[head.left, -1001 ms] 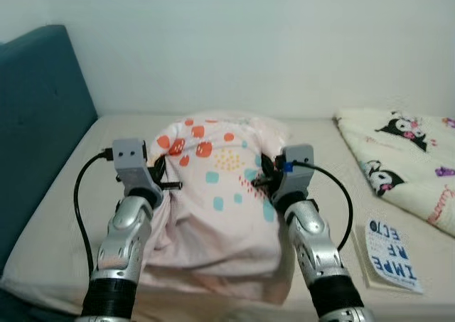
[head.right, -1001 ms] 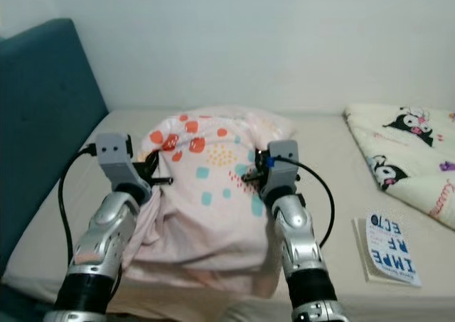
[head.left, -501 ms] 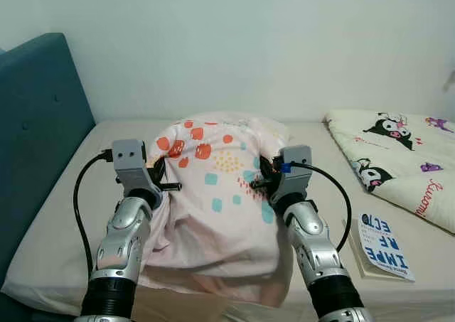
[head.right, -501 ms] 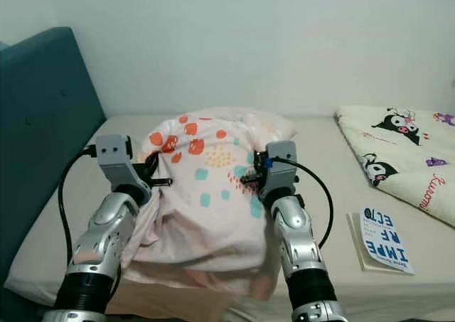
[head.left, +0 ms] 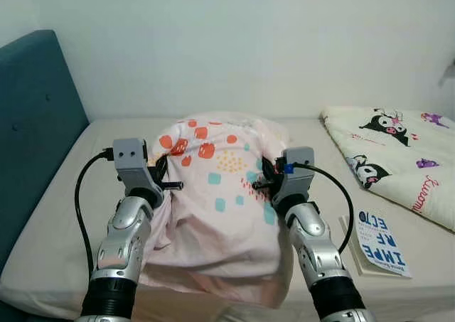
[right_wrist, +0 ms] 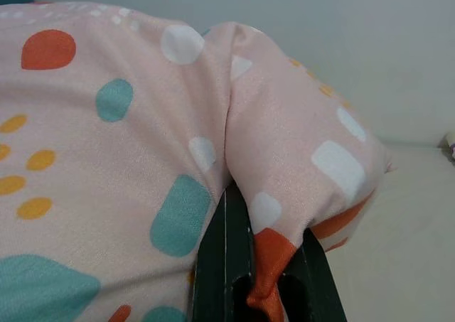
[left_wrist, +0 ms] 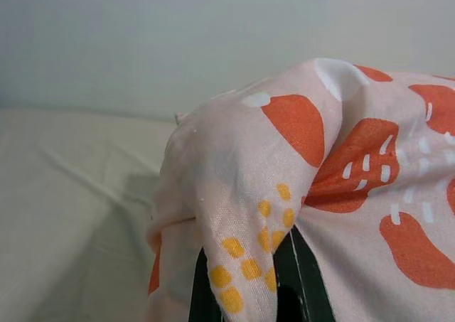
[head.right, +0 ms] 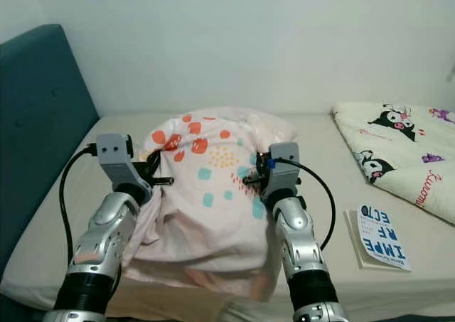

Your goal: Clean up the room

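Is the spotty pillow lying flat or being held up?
Held up: the pillow is pinched by left gripper and right gripper, drooping between them.

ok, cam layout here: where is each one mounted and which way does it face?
Left eye, head: forward-down at the bed; both arms, left end effector, right end effector, pillow.
Right eye, head: same scene, plus book, blanket.
Left wrist: along black fingers pinching pillow fabric.
Right wrist: the same, fingers on fabric.
All share the pillow.
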You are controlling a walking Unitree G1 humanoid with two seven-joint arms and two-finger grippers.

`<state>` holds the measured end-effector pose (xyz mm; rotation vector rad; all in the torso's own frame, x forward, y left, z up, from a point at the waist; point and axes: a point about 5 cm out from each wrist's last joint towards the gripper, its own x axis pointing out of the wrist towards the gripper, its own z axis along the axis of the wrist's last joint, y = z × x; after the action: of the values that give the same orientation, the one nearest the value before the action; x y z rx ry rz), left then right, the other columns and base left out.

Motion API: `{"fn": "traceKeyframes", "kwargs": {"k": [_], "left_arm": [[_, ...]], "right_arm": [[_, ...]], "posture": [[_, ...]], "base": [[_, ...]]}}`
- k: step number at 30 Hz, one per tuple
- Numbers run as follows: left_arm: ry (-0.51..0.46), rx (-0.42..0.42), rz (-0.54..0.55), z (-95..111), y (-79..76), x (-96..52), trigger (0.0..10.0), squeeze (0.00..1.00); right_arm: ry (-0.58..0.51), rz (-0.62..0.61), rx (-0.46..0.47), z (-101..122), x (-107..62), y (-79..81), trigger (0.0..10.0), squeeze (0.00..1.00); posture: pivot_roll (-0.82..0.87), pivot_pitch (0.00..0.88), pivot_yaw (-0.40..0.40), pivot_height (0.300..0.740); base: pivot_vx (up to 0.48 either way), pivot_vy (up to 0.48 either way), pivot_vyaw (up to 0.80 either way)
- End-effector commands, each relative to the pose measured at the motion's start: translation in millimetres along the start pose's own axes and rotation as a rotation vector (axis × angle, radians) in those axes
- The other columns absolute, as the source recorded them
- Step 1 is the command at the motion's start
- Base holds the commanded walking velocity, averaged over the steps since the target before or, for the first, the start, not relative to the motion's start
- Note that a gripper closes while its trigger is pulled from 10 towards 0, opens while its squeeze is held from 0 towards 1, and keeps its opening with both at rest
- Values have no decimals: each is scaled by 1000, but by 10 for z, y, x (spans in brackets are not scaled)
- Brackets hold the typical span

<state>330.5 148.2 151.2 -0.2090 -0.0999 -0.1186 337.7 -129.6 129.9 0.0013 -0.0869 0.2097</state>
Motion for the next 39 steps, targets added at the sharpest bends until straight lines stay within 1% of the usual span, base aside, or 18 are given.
{"fn": "traceKeyframes", "kwargs": {"k": [1,8,13,31,37,38,39], "left_arm": [[-84,-7,-42,148,-85,15,10000,0],[-86,-13,-48,153,-93,21,10000,0],[-91,-19,-45,148,-91,20,10000,0],[-93,-8,-56,141,-54,-11,10000,0],[-84,4,-73,133,-76,-20,10000,0],[-74,29,-80,125,-81,-20,10000,0],[-74,29,-80,125,-81,-20,10000,0]], "right_arm": [[-27,1,-1,65,10,3,10000,0],[-28,0,-3,70,10,-5,10000,0],[-28,-3,-5,72,2,-25,10000,0],[-22,-2,0,54,-34,-22,10000,0],[-19,-6,4,46,-49,-30,10000,0],[-18,-6,6,45,-48,-22,10000,0],[-18,-6,6,45,-48,-22,10000,0]], "posture": [[15,0,-46,721],[12,0,-45,721],[11,0,-43,721],[2,0,-40,721],[6,0,-40,721],[10,0,-42,721],[10,0,-42,721]], "base": [[420,0,0],[422,0,0],[0,0,0],[0,0,0],[0,0,0],[0,0,0],[0,0,0]]}}
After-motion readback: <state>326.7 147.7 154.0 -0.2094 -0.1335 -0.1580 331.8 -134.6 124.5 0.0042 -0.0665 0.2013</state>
